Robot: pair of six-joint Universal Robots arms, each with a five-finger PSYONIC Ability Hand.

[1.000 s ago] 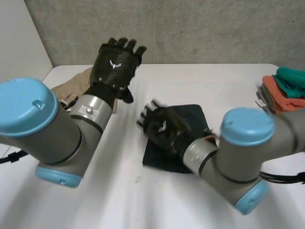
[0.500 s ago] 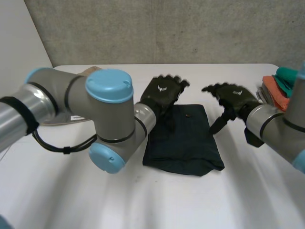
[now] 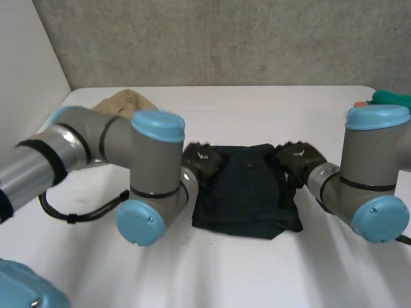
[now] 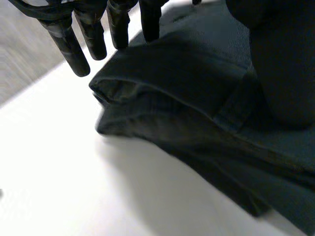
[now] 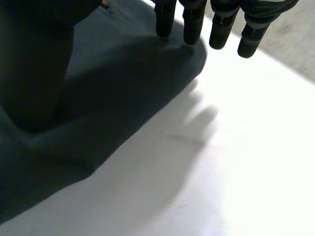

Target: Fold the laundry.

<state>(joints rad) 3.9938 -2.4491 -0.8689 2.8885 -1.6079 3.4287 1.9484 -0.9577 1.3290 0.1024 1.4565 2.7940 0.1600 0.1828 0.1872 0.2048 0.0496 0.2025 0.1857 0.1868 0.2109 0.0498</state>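
Dark cloth [image 3: 247,192] is lying mid-surface [image 3: 270,112], likely soft and limp. Left robot hand [image 3: 200,162] and right robot hand [image 3: 297,159] are pressing open, straight-fingered, on its side edges; probably best pinched there.

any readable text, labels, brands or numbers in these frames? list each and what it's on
No readable words or numbers in these views.
Back of the black left hand: small white emblem, too small to read as letters.
Back of the black right hand: the same kind of white emblem, also too small to read.
Dark blue folded garment: no label or print visible.
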